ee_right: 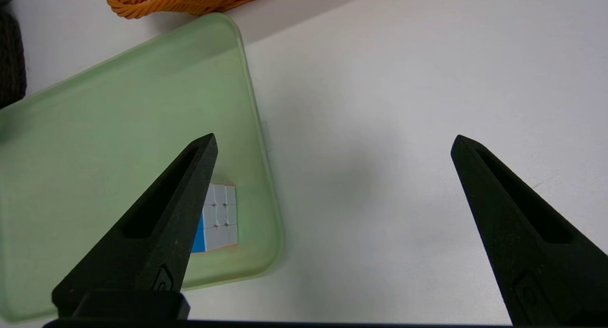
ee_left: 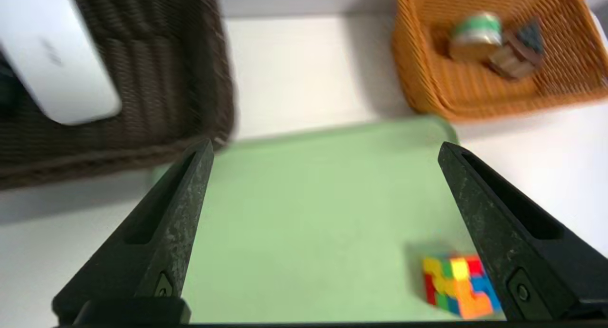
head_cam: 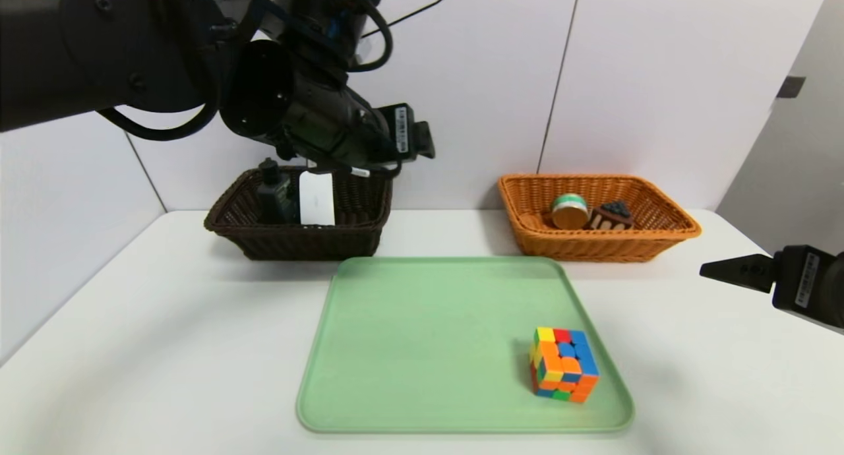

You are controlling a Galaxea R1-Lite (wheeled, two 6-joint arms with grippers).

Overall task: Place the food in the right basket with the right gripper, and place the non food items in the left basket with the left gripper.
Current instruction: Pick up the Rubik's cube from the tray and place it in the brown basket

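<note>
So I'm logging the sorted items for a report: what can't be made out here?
- Dark item in the brown basket: head view, partly behind the white box; unidentifiable.
- Food in the orange basket: left wrist view, blurred.
- Cube: right wrist view, partly behind an end effector finger.

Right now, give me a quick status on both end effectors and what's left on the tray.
Left end effector open, raised near dark basket. Right end effector open, parked beside tray. Puzzle cube alone on tray, unobstructed.

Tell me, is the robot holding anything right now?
No. The left tool and the right tool are both open and empty. The puzzle cube sits alone on the green tray.
</note>
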